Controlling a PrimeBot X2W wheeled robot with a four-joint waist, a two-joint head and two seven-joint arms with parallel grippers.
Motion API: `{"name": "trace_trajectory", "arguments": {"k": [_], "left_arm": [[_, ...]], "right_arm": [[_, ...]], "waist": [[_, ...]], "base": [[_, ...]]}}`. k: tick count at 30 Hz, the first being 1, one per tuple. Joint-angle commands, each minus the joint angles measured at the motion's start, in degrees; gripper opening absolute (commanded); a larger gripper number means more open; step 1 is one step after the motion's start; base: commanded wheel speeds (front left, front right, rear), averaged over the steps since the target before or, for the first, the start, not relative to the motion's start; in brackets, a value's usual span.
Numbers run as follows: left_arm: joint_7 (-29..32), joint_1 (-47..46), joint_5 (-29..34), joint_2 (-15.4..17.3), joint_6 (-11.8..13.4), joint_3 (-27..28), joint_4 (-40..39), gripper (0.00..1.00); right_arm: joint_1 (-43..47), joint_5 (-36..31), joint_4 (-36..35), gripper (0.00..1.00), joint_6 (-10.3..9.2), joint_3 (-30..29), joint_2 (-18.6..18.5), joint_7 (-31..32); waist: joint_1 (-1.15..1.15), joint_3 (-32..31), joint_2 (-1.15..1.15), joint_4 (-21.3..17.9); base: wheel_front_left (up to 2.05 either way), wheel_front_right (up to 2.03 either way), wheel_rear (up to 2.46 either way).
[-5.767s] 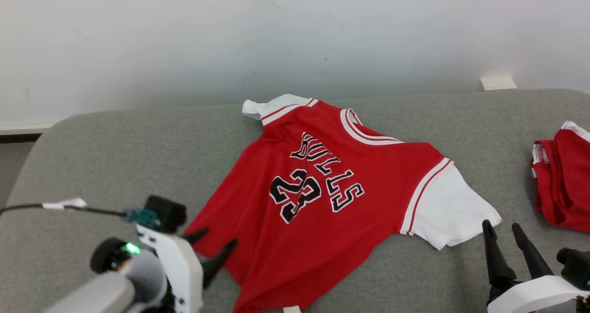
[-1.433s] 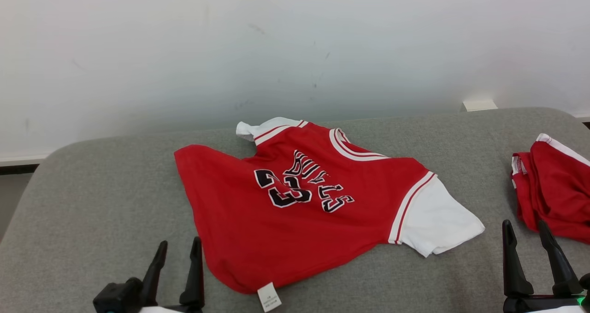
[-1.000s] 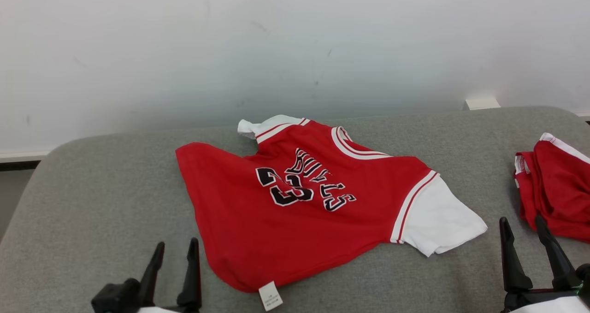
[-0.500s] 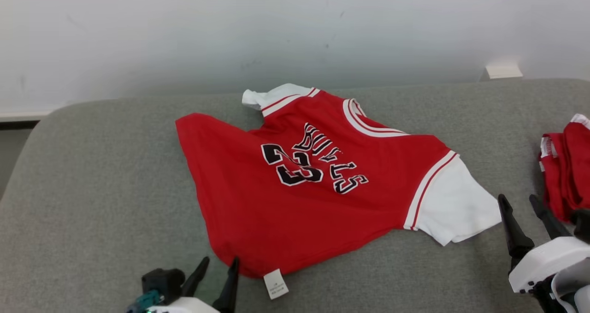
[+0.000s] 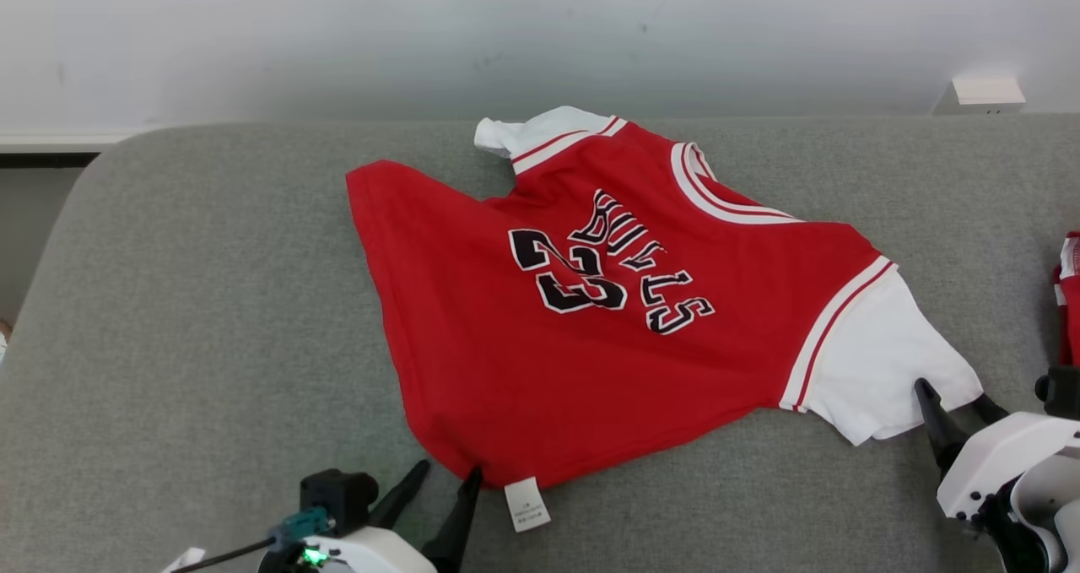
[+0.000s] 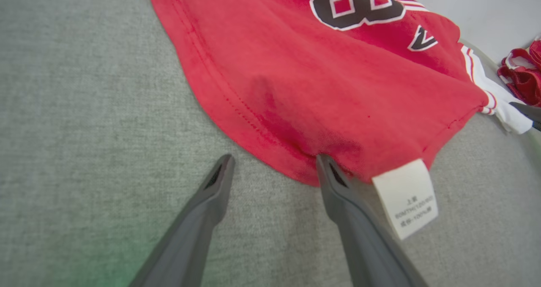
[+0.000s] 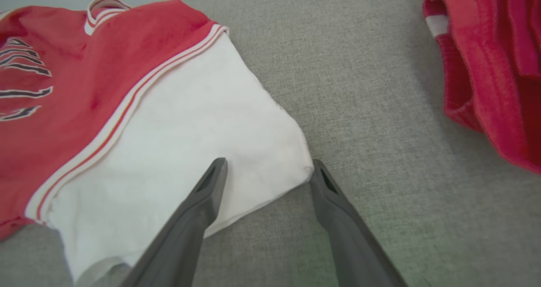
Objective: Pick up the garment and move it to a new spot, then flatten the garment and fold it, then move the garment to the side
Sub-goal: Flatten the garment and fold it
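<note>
Grey upholstered surface (image 5: 211, 303) against white wall (image 5: 422, 33).

The head camera looks forward and down over the grey counter (image 5: 211, 303), taking in the whole red Bulls jersey (image 5: 591, 345) back to the wall (image 5: 506, 33). The left wrist camera sits low and close behind the left hand (image 6: 274, 158), facing the jersey's hem corner and care label (image 6: 405, 198). The right wrist camera, equally close behind the right hand (image 7: 268, 163), faces the white sleeve (image 7: 177, 130); the head view shares both spots
</note>
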Motion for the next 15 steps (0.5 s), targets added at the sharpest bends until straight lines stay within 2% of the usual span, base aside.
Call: {"name": "trace_trajectory", "arguments": {"k": [1,5,12,13,15], "left_arm": [[1.7,-0.1,-0.3,0.5,0.0,-0.5,1.4,1.00],[3.5,-0.8,-1.0,0.6,0.1,-1.0,2.5,1.00],[5.3,-1.0,-3.8,0.2,-1.0,-6.9,0.3,1.00],[5.3,-0.9,-4.3,0.3,-1.1,-7.4,-0.2,1.00],[5.3,-0.5,-5.0,0.6,-1.1,-8.5,-1.2,1.00]], "right_arm": [[-1.5,0.6,1.1,1.00,-0.12,1.0,-0.9,0.6],[-3.3,2.3,2.9,1.00,-0.12,3.4,-0.7,1.0],[-4.2,5.9,5.0,1.00,-0.11,8.0,-0.3,0.6],[-4.3,6.5,5.1,0.98,-0.06,8.5,-0.3,0.1],[-4.5,7.3,5.6,0.79,-0.06,9.5,-0.4,-0.7]], "waist": [[-0.01,0.6,0.00,0.0],[-0.01,1.4,0.00,-0.5],[-0.01,2.0,0.00,-0.9],[-0.01,1.9,0.00,-1.0],[-0.01,1.7,0.00,-1.1]], "base": [[0.00,0.00,0.00],[0.00,0.00,0.00],[0.00,0.00,0.00],[0.00,0.00,0.00],[0.00,0.00,0.00]]}}
